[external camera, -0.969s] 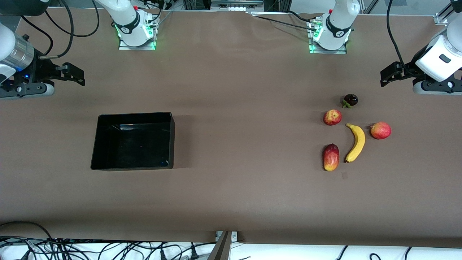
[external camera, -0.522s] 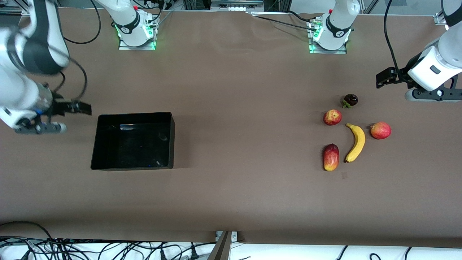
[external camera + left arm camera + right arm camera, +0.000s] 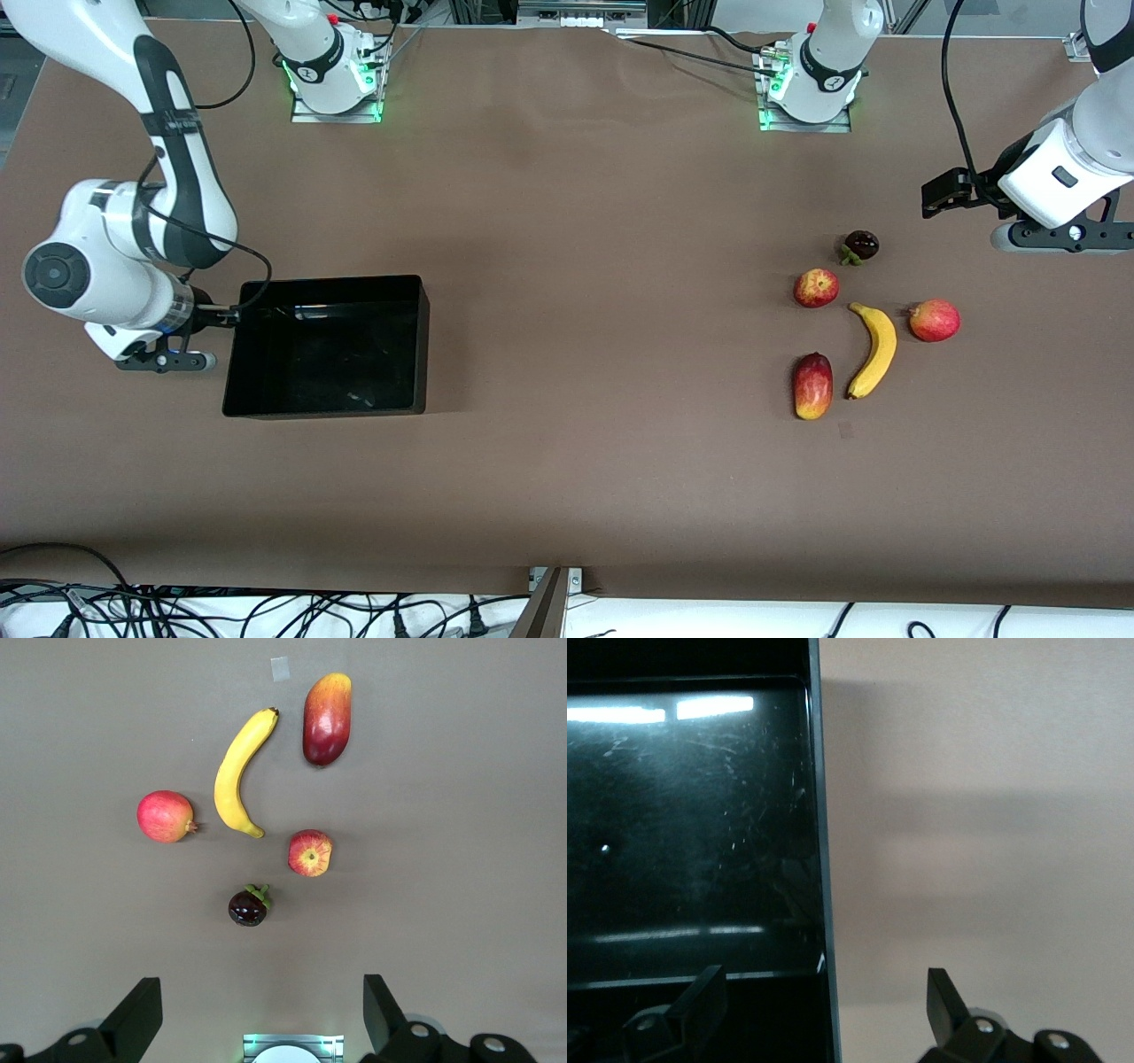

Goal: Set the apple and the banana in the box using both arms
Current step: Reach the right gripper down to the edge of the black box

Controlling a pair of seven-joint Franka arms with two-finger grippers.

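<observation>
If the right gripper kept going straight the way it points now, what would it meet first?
Probably the box. The right gripper sits open at the box's wall toward the right arm's end of the table, fingers straddling that wall in its wrist view. Height above the rim is unclear.

Front view: the right gripper is largely hidden under its own white wrist beside the box, so only a dark tip shows. The left gripper shows dark against the table, its fingers too small to separate, and the left arm's upper links are cut off at the picture's edge. Left wrist view: only the fingers show, their bases cut off. Right wrist view: the box runs out of the picture on three sides.
</observation>
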